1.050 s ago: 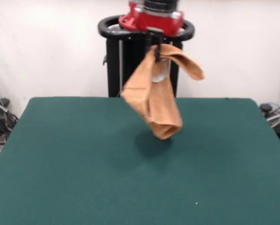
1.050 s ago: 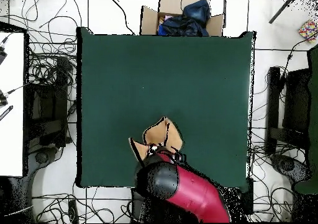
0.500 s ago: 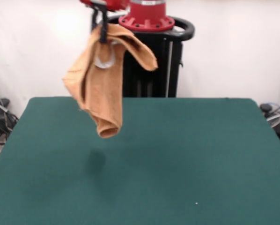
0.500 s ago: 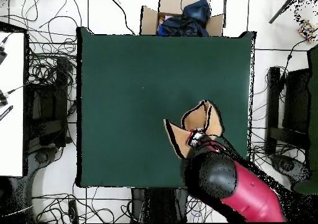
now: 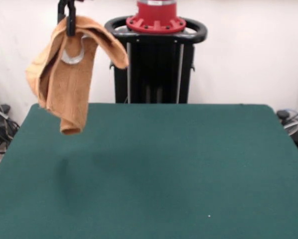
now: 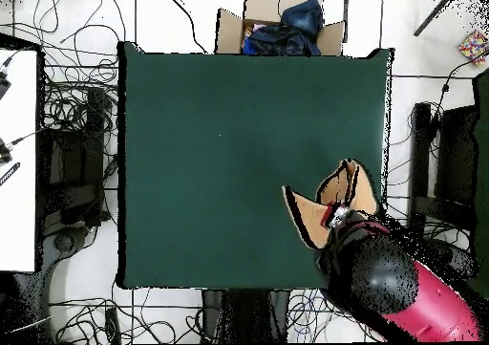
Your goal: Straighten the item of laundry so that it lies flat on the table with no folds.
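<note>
Towel (image 5: 64,79) bunched, hanging from clamped claw (image 5: 70,26).

Hand (image 5: 69,25) and hanging towel (image 5: 64,82) farther toward table (image 5: 189,164) edge.

The light orange-tan terry-cloth towel (image 5: 69,82) hangs bunched and folded in the air, one flap draped over its top, clear of the large dark green felt-covered surface (image 5: 154,169) and above one of its side edges.

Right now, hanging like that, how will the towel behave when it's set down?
Probably floppy: the towel droops in folds from the gripper. Likely light, hanging from one pinch. It will likely land bunched on the table, not flat.
</note>
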`<state>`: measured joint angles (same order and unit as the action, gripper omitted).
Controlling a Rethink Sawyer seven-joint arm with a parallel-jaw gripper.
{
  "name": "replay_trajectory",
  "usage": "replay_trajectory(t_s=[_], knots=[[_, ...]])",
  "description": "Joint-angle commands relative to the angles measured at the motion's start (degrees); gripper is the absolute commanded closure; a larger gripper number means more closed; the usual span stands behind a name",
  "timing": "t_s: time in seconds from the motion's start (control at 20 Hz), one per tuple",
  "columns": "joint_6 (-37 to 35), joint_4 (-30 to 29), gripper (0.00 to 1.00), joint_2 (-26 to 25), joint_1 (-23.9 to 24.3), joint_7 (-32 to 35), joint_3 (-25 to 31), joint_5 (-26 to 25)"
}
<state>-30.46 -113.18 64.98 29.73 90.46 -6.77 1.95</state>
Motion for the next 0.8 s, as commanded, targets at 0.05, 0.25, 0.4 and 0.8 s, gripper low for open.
replay_trajectory(t_s=[0.05,0.25,0.4,0.8], knots=[[12.2,-9.4,1.00,-6.7,2.4,-3.0,11.9,-4.7],[20.0,-11.1,1.00,-9.6,5.2,1.8,15.0,-6.5],[22.2,-11.7,1.00,-8.2,6.0,5.2,16.8,-6.1],[22.0,-9.2,1.00,-1.7,5.0,11.1,18.6,-0.9]])
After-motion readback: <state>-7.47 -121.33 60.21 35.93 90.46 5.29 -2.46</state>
